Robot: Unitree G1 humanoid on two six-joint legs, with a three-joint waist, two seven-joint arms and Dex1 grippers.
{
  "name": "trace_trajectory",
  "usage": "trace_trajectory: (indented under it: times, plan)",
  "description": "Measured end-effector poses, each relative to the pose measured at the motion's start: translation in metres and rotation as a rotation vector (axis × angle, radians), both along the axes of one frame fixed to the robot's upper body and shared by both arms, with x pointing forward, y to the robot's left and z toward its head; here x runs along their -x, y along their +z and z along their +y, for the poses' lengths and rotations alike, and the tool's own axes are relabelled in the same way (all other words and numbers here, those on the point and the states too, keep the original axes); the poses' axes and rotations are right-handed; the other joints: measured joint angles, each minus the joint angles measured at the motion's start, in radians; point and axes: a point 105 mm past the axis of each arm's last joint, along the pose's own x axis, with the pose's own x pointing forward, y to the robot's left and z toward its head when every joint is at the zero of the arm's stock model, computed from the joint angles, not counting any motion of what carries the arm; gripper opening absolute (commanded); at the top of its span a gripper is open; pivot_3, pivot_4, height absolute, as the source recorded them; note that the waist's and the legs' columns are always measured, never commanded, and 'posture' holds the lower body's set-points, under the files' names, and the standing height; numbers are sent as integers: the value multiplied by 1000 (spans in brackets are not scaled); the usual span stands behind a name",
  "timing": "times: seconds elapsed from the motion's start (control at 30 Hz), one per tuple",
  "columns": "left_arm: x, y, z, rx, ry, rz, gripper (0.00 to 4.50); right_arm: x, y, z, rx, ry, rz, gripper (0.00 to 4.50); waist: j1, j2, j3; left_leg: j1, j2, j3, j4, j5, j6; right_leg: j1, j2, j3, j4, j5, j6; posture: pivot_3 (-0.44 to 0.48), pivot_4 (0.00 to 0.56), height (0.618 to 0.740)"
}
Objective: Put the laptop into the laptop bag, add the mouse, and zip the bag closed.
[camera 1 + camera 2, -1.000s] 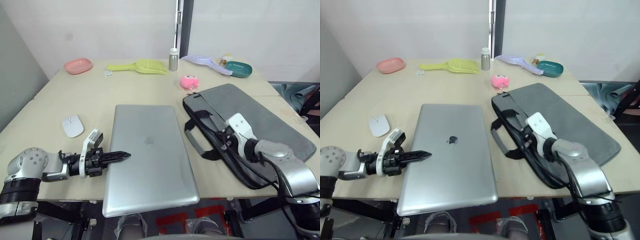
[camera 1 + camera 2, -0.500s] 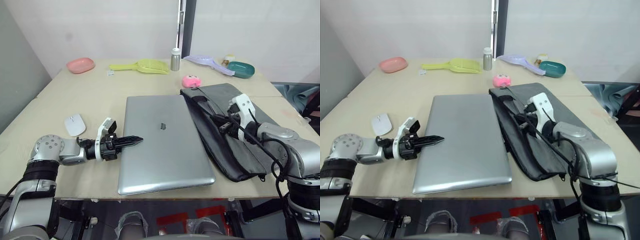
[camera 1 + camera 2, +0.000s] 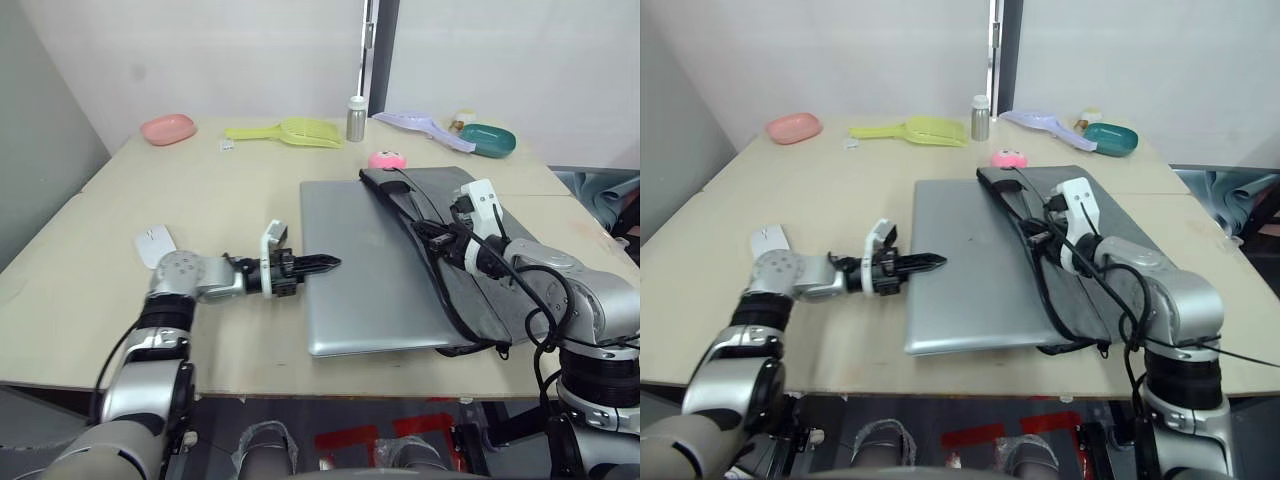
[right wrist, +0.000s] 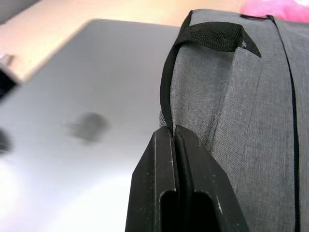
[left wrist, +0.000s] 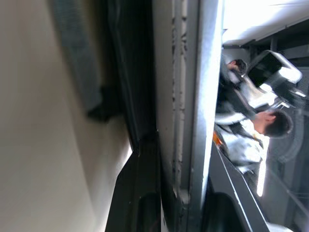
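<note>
**Laptop half-sleeved, bag mouth held by one strap**

Since the earlier frames the laptop [image 3: 385,265] has slid toward the surface's right side, and its right edge now lies under the upper flap of the laptop bag [image 3: 470,255]; a second ago the two lay apart.

Nearest the front edge, the laptop's near corners sit close to the drop, so a skewed shove could tip that end off. The left gripper [image 3: 315,264], one finger on each side, grips the laptop's left edge. Moving it by a grip on one edge could slip over the lid or turn the machine instead of sliding it straight.

Mid-surface, the right gripper [image 4: 175,140] is clamped on a black strap of the bag, lifting the flap. If the strap slips or the flap sags, the laptop's edge may catch on the zipper trim and drag the whole bag toward the right edge.

Toward the left edge, the mouse [image 3: 154,243] waits untouched, near the left arm's elbow; a sweep back could knock it.

Near the far edge, a pink plush toy [image 3: 385,160] lies just beyond the bag's far corner and could be nudged.
</note>
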Motion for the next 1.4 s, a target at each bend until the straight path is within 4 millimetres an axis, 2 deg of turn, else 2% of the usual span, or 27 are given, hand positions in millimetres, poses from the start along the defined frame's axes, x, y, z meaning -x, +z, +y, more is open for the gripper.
trace_trajectory:
  times: [0.23, 0.33, 0.63, 0.73, 0.9, 0.97, 1.2, 1.4]
  plan:
    - [-11, -4, -37, -7, 26, -31, 319, 1, -2, 7, -44, -12, 23, 14, -1, 0, 0, -1, 0, 0, -1, 0, 0, -1, 0, 0, -1, 2, 3, 0, 150, 740]
    - [-19, -4, -58, -3, 61, -46, 319, 2, 6, 17, -74, 7, 9, 14, 2, 1, 0, -2, -1, -1, 0, 0, 1, 0, -1, 0, -1, 2, 2, 0, 150, 740]
    - [-32, 2, -99, 21, 145, -8, 319, 0, 16, 35, -158, 21, 26, 14, 0, 1, 1, -2, -1, 0, -1, 0, 1, -1, -1, 0, -2, 3, 4, 0, 150, 740]
    - [-32, 3, -105, 36, 153, 6, 319, 0, 20, 39, -187, 16, 33, 14, 0, 1, 1, -2, -1, 0, -1, 0, 1, -1, -1, 0, -4, 6, 9, 0, 150, 740]
    - [-38, -1, -103, 9, 192, 11, 319, -1, 16, 38, -206, -16, 68, 14, 0, 2, 1, -2, -1, 0, -2, 0, 1, -1, -1, 0, -4, 7, 11, 0, 150, 740]
    - [-39, -4, -103, -5, 205, 11, 1316, -1, 15, 37, -201, -24, 75, 0, 1, 2, 1, -2, -1, 0, -2, 0, 1, -1, -1, 0, -4, 7, 11, 0, 150, 740]
    - [-38, 6, -100, -8, 185, -69, 3704, -3, 16, 32, -186, -43, 68, 0, 2, 2, 1, -2, -1, 0, -2, 0, 1, -1, -1, 0, -5, 7, 12, 0, 150, 740]
    - [-32, 9, -79, -25, 152, -127, 3704, -2, 12, 27, -179, -50, 72, 0, 1, 2, 1, -2, -1, 0, -2, 0, 1, 0, -1, 0, -5, 7, 12, 0, 150, 740]
